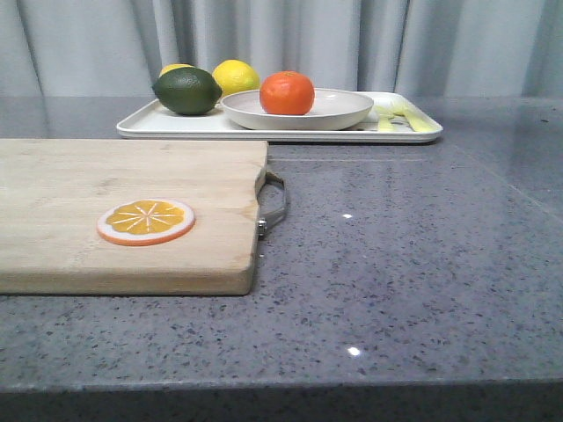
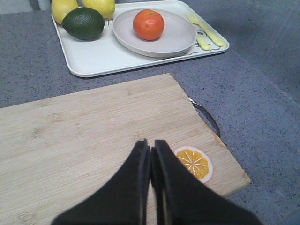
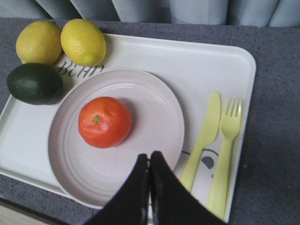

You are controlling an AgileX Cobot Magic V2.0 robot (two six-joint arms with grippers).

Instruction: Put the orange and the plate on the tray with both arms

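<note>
Orange (image 3: 104,122) sits in the plate (image 3: 154,108) near the tray's (image 3: 211,65) middle, glossy, firm and apt to roll; the stiff plate is best gripped at its rim. Both grippers, left (image 2: 150,154) and right (image 3: 149,164), hang with jaws together, holding nothing.

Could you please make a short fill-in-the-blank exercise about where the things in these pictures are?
1. The orange sits on the ____.
2. The plate rests on the white ____.
3. The orange slice lies on the wooden ____.
4. Beside the knife lies a pale yellow ____.

Missing words: plate; tray; cutting board; fork
</note>
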